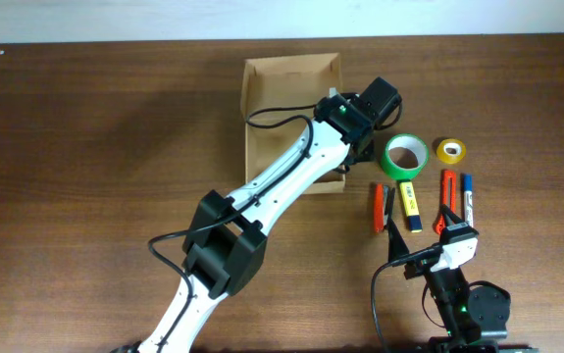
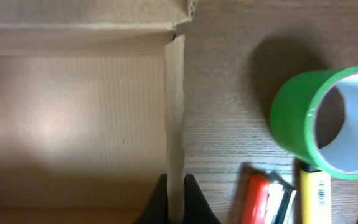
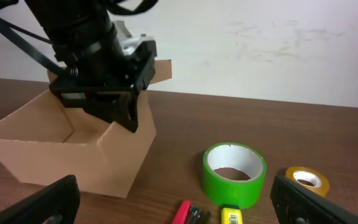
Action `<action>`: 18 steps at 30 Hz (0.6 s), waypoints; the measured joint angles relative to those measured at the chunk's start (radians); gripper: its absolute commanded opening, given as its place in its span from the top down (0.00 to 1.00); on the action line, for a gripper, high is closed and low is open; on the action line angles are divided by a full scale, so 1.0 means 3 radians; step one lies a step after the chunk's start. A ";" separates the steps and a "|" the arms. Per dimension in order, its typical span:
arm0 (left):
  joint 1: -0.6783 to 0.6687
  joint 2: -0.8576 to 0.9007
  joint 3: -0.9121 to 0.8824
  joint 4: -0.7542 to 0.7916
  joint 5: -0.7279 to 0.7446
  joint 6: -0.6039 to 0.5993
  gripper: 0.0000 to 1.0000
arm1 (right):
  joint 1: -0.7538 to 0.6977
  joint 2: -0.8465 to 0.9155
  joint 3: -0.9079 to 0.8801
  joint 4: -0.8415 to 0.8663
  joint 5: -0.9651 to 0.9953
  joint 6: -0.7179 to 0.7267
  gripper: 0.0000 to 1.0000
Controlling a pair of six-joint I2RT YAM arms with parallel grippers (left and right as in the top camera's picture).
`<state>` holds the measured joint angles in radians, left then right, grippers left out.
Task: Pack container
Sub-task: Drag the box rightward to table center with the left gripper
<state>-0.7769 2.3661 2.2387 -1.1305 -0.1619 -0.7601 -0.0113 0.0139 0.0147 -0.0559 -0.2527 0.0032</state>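
Note:
The container is an open tan cardboard box [image 1: 286, 108] at the back middle of the table, and nothing shows inside it. My left gripper [image 1: 345, 147] reaches over its right side. In the left wrist view its fingers [image 2: 175, 202] are shut on the box's right wall [image 2: 174, 112]. The box also shows in the right wrist view [image 3: 73, 149]. My right gripper [image 1: 421, 235] is open and empty near the front edge. Its fingers [image 3: 179, 211] are spread wide and face the loose items.
Right of the box lie a green tape roll [image 1: 404, 157], a small yellow tape roll [image 1: 450, 151], a red stapler [image 1: 378, 208], a yellow marker [image 1: 410, 204], an orange box cutter [image 1: 448, 188] and a blue pen [image 1: 466, 188]. The green roll also shows in the right wrist view [image 3: 233, 174].

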 measured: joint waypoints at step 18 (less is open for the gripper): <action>0.0000 0.0177 0.0000 -0.0074 0.0001 0.0013 0.88 | 0.0000 0.0000 0.0000 0.0000 0.0000 0.0001 0.01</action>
<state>-0.7769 2.4191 2.2387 -1.1526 -0.1616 -0.7563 -0.0113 0.0139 0.0147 -0.0559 -0.2527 0.0036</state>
